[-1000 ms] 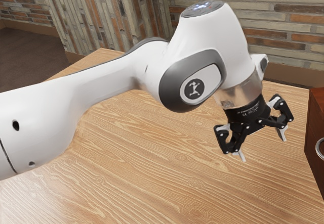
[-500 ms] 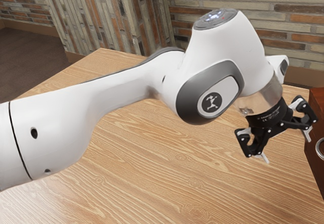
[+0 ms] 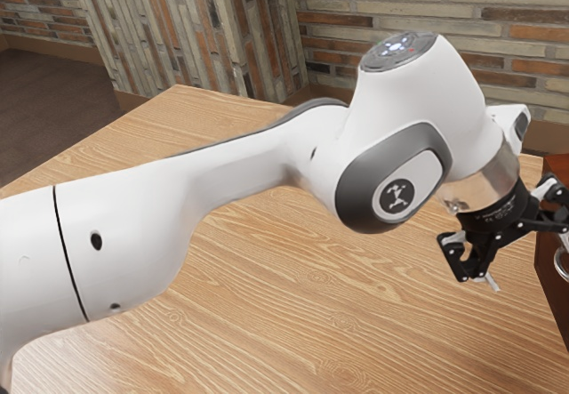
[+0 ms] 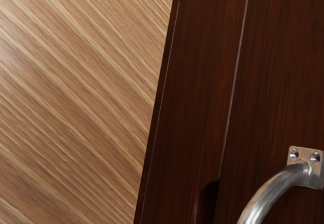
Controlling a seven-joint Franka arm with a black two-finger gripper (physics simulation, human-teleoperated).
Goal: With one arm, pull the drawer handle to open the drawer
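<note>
A light wooden tabletop [image 3: 267, 305] with long, streaked grain runs across the exterior view. One thing stands on it: a dark brown cabinet [image 3: 553, 303] at the exterior view's right edge. In the wrist view the cabinet's side edge borders the pale grain.

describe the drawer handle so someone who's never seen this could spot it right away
Start at the light wooden table; at the exterior view's right edge stands a dark brown cabinet. On its front sits the drawer handle, a curved silver bar fixed by a small two-screw plate, the only shiny metal against the dark wood.
</note>
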